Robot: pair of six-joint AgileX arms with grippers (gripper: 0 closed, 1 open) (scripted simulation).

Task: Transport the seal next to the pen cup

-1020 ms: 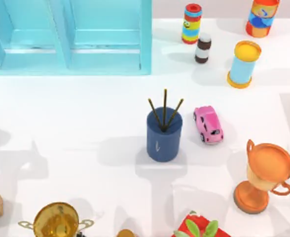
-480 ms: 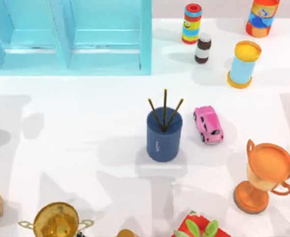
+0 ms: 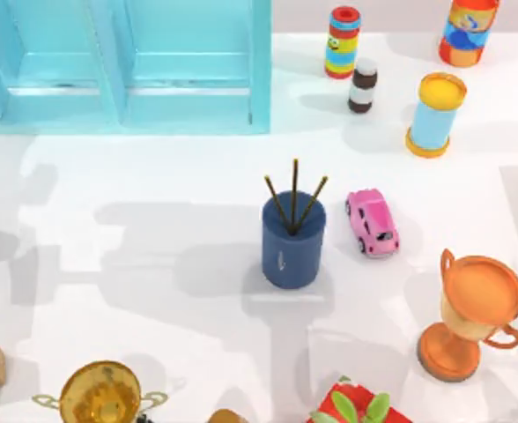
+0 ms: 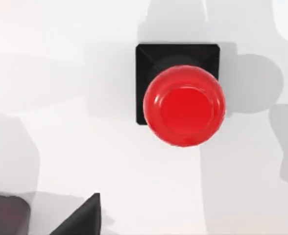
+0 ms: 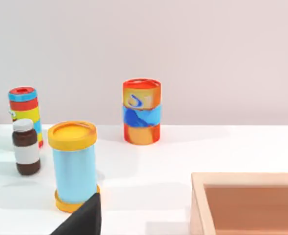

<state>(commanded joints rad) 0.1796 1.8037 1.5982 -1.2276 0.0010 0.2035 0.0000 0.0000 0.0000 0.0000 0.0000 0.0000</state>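
The seal (image 4: pixel 184 105), a glossy red round knob on a black square base, stands on the white table directly below my left wrist camera. A dark edge of my left gripper (image 4: pixel 80 220) shows apart from it. The pen cup (image 3: pixel 292 240), dark navy with three brown sticks, stands mid-table in the top view. A dark edge of my right gripper (image 5: pixel 80 220) shows near the light-blue cylinder with a yellow lid (image 5: pixel 74 166).
A pink toy car (image 3: pixel 372 222) sits just right of the cup. An orange trophy (image 3: pixel 470 313) is front right, a gold trophy (image 3: pixel 100 395) front left. A blue cabinet (image 3: pixel 127 62) fills the back left. Cans and a brown bottle (image 3: pixel 362 85) stand back right.
A dark part of my left arm at the top view's left edge has gone out of the picture. Arm shadows have shifted across the left half of the table.
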